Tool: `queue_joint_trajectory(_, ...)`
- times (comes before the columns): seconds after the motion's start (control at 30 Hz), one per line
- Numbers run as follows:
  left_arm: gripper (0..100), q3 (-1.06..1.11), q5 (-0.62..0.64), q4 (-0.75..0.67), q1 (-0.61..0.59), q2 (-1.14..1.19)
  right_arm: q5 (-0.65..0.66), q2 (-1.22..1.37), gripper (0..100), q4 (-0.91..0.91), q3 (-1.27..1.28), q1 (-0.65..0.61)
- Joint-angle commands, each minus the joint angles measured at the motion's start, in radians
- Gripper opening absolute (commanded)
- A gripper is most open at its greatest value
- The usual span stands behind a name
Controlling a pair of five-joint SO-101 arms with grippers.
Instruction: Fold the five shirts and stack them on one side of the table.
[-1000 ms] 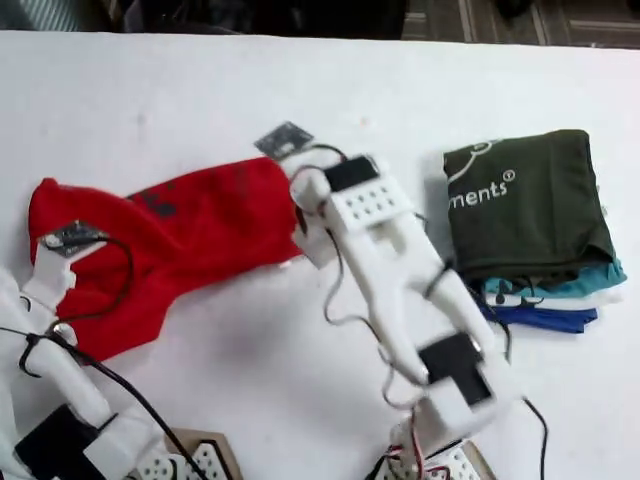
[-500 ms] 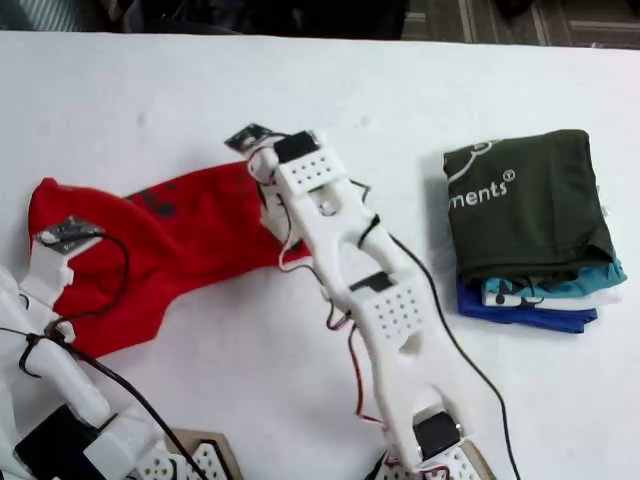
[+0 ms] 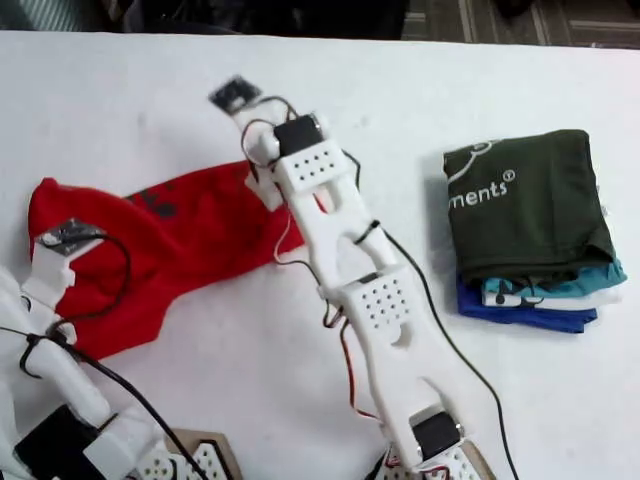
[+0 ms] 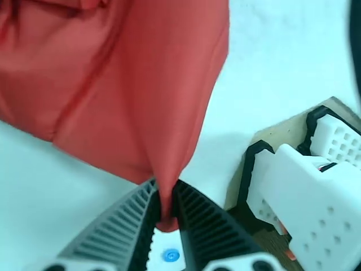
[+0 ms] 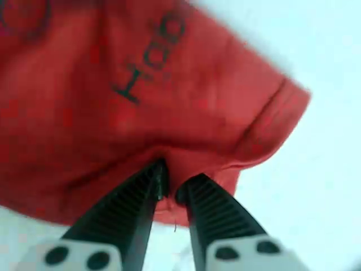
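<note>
**Left hand** (image 4: 164,191): closed on a narrow fold of the red shirt (image 3: 180,235). The fold is clamped between the two ribbed fingers (image 4: 121,226), and the cloth widens away from the tips. This hand stands at the shirt end nearest the left edge of the desk (image 3: 450,80). A white arm base (image 4: 316,175) on a wooden plate sits beside it, toward the near edge.

**Right hand** (image 5: 171,182): closed on the same shirt. It pinches a bunched fold close to a hemmed edge, just beside the dark print on the cloth. This hand stands at the opposite end of the shirt, toward the middle of the desk and nearer the far edge. The right arm (image 3: 350,270) stretches from the near edge across the desk to that point and covers the end of the shirt there.

**Red shirt**: lies creased on the left half of the desk, spread between the two hands.

**Stack** (image 3: 530,290): folded shirts near the right edge, well apart from the red shirt. A dark green shirt (image 3: 525,200) lies on top. Teal, white and blue layers show beneath it on the side of the stack toward the near edge.
</note>
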Motion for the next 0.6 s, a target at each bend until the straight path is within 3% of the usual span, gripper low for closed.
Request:
queue_joint_trajectory(0.0,2,0.04,0.006,-0.049,-0.004,-0.033,0.006,-0.012,1.8,-0.162,-0.097,0.019)
queue_joint_trajectory(0.07,2,0.058,0.006,-0.057,-0.004,-0.035,0.006,-0.012,4.8,-0.214,-0.104,0.027)
queue_joint_trajectory(0.27,2,0.064,0.006,-0.06,-0.004,-0.035,0.006,-0.012,39.9,0.004,-0.103,0.031)
queue_joint_trajectory(0.33,2,0.063,0.006,-0.061,-0.002,-0.035,0.008,-0.012,41.1,0.101,-0.103,0.042)
queue_joint_trajectory(0.57,2,0.069,0.008,-0.061,0.038,-0.033,0.008,-0.054,41.1,0.102,0.055,0.113)
